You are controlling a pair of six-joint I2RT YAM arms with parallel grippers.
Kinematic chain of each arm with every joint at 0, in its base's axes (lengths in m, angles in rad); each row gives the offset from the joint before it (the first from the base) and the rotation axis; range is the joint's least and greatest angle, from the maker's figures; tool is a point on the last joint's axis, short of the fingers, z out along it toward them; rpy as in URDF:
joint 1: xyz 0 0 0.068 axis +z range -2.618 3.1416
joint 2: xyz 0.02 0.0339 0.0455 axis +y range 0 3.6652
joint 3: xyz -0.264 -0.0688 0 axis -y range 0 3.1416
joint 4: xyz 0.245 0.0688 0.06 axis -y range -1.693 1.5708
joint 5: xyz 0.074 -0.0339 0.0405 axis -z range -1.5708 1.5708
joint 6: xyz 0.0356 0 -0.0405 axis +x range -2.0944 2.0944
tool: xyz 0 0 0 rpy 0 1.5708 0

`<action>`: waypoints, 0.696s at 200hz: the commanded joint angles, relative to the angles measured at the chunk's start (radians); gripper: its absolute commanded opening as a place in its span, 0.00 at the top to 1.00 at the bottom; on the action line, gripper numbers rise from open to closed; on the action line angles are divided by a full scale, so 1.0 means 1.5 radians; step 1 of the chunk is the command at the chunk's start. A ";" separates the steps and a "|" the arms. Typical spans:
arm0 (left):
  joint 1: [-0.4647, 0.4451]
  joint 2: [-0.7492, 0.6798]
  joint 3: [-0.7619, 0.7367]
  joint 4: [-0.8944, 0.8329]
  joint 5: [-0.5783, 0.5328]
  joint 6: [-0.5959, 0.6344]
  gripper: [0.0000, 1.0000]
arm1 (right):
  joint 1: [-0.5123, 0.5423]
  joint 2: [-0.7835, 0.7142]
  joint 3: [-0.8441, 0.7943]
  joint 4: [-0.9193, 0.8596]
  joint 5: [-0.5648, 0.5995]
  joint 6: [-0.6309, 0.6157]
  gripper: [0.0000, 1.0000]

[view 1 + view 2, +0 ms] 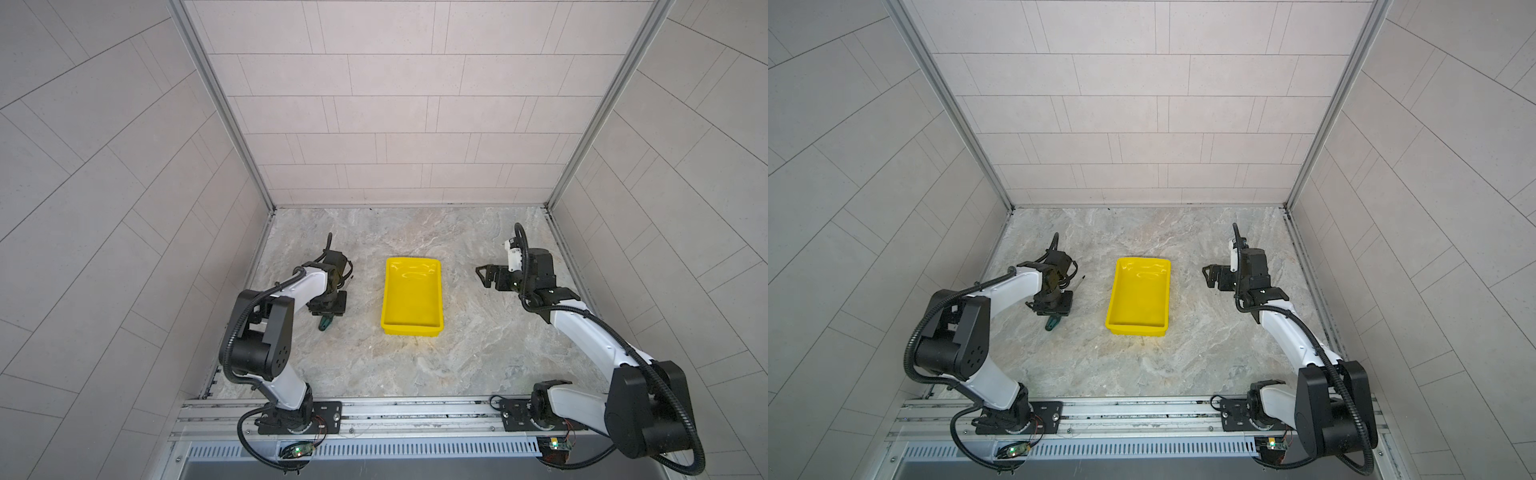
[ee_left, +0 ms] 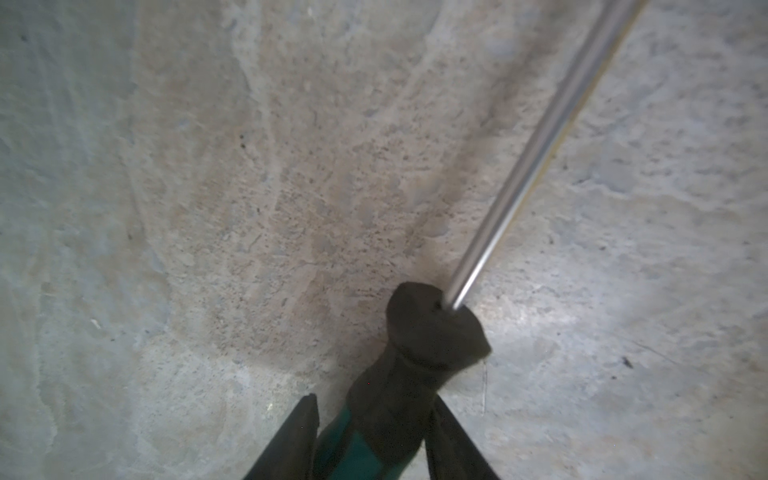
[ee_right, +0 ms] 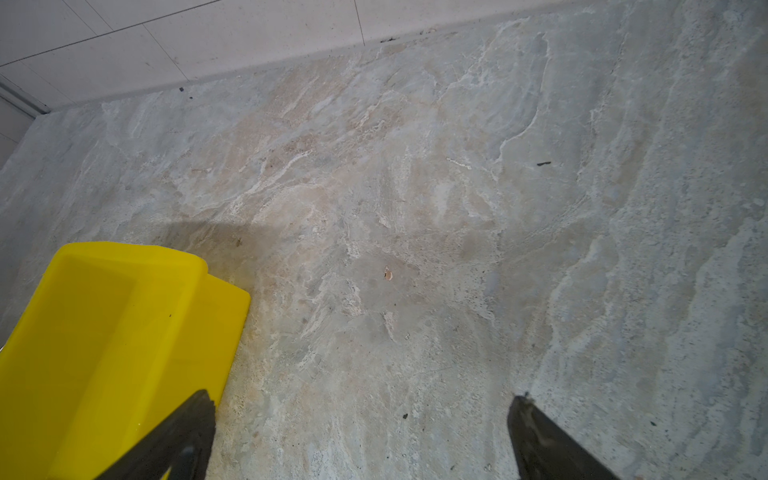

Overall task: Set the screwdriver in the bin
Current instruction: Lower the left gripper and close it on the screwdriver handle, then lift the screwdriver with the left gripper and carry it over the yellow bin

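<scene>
Nearest the rail, left side: the screwdriver's (image 1: 326, 323) green butt pokes out from under the left pincer (image 2: 374, 399). It looks to lie on the bench (image 1: 457, 353), left of the bin (image 1: 411, 329) and apart from it. Can't tell whether it's off the surface yet.

Left wrist view: jaws stand against both sides of the handle, just behind the black collar. So it's clamped on the tool, but how firmly I can't tell.

Risks, as I read it:
- The grip sits at the collar end with the whole shaft hanging out front. The handle is rounded, so it could pivot in the jaws and let the tip droop on lift.
- A drooped tip leads toward the bin and could catch the rolled rim. The bin looks light and glossy, so a nudge would likely slide it rather than stop the tool.
- The tool is about as long as the bin is wide. Released crosswise, it may bridge the rim instead of dropping in. Better to line it up with the long axis.

Far side of the bin: the right pincer (image 1: 484, 277) hovers with jaws wide apart and nothing in them. It's well clear of the transfer path.
</scene>
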 commanded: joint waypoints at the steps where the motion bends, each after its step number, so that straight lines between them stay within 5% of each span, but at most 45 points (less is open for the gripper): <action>1: -0.002 -0.009 -0.008 -0.012 0.014 -0.010 0.58 | 0.002 -0.003 0.001 0.005 0.001 0.007 0.00; 69: -0.018 -0.042 -0.022 -0.024 0.029 -0.028 0.81 | 0.002 0.011 0.008 0.008 -0.004 0.023 0.00; 139: -0.118 -0.166 0.089 -0.152 -0.063 -0.067 0.94 | 0.002 0.021 0.025 -0.010 -0.018 0.025 0.00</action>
